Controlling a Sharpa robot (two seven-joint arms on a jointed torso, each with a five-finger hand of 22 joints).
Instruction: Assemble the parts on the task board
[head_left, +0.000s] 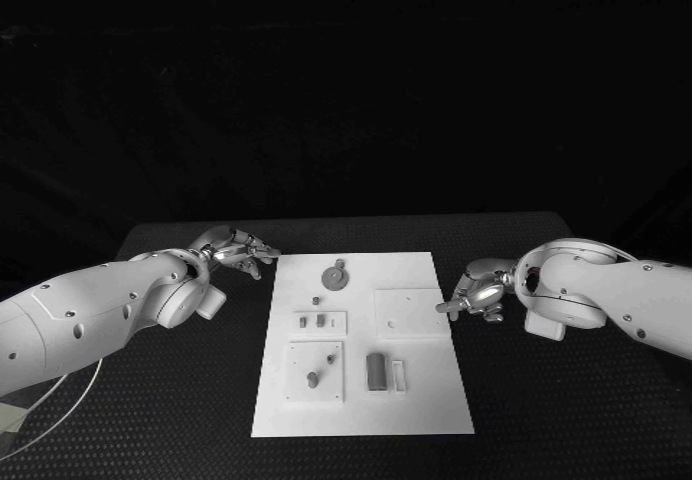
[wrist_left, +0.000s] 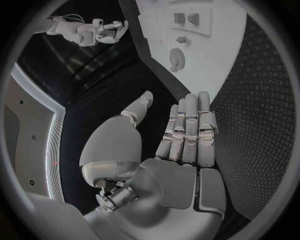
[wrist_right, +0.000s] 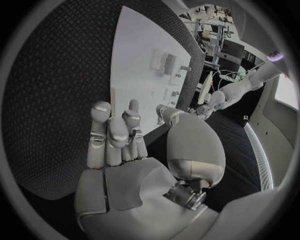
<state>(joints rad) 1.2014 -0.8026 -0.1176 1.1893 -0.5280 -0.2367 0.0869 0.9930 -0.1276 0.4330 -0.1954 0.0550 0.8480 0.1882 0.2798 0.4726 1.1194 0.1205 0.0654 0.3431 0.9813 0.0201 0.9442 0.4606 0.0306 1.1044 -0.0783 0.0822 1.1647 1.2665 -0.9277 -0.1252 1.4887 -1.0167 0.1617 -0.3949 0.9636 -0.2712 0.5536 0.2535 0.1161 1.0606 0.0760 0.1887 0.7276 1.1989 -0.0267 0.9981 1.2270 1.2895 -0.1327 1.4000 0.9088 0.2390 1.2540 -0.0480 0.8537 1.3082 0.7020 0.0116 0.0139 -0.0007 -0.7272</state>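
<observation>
— While both arms flank the task board (head_left: 361, 345), where do the hands sit?
— Left hand (head_left: 235, 250) hovers beside the board's far left corner; right hand (head_left: 477, 295) beside its right edge. Neither touches it.
— State of the hands?
— Both hold nothing: fingers extended, thumb apart, as the wrist views show.
— And the parts?
— All lie on the board: a round part (head_left: 336, 277) near the far end, a dark bar-shaped part (head_left: 375, 370) nearer the robot.

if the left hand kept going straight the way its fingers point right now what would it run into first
Probably the left edge of the white task board: the silver left hand is open over the black table, fingers aimed toward the board's round grey part. Its height is unclear.
</observation>
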